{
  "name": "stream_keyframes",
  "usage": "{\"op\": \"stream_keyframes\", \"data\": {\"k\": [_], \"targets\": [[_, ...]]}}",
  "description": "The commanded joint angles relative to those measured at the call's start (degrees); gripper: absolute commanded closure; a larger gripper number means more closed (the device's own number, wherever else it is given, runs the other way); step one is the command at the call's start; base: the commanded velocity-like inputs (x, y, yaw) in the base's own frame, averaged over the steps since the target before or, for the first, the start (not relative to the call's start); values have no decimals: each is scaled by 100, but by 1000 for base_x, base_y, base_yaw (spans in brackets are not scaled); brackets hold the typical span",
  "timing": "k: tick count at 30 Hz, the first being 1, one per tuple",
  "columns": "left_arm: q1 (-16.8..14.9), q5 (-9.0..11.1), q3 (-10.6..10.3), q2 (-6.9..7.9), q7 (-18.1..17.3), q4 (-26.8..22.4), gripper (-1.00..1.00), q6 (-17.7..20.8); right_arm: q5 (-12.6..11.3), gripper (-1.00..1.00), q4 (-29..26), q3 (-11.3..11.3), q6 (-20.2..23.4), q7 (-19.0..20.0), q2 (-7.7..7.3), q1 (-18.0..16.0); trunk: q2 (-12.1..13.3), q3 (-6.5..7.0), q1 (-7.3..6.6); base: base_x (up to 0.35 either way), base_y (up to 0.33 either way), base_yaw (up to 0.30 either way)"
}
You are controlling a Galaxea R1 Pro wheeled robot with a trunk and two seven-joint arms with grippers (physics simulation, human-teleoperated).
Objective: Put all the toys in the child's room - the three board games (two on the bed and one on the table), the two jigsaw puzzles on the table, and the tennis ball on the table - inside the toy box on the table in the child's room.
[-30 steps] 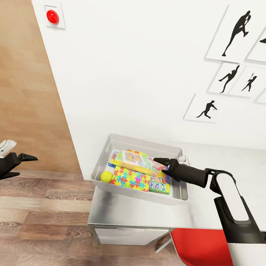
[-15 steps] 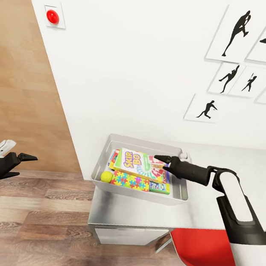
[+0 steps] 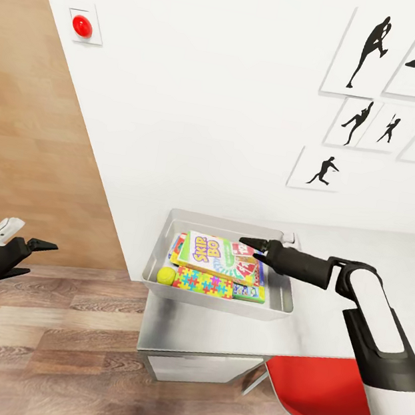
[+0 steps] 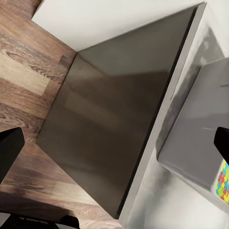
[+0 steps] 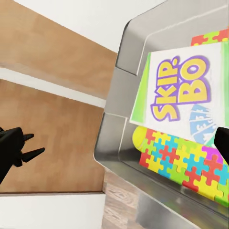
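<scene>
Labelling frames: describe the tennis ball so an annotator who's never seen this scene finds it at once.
Find the grey toy box at the end of the light-grey table, under the white wall. The tennis ball lies in its near corner, beside a jigsaw puzzle. It is the one small, round, plain yellow-green thing among flat printed items.

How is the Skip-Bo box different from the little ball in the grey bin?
The Skip-Bo box is flat and rectangular; the tennis ball is round. The box is much bigger than the ball. The box is white and green with big lettering, while the ball is plain yellow-green. The box lies on top of the other toys; the ball sits low in a corner beside a jigsaw puzzle. Both are inside the toy box.
</scene>
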Motion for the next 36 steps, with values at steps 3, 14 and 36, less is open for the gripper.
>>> {"op": "stream_keyframes", "data": {"k": [3,14,36], "targets": [[-6,54,-5,-4,60,-3,-100,17,-55,-100,-126,6,4,-43,-32,15,-11,-10,3,0,0,0],[-6,25,-137,-85,67,0,-100,14,24,-100,-320,-79,4,38,-209,166,-11,-10,3,0,0,0],[641,-530,-919,-439,57,9,-100,2,1156,-100,-355,-612,4,-11,-968,224,-11,-10,3,0,0,0]]}}
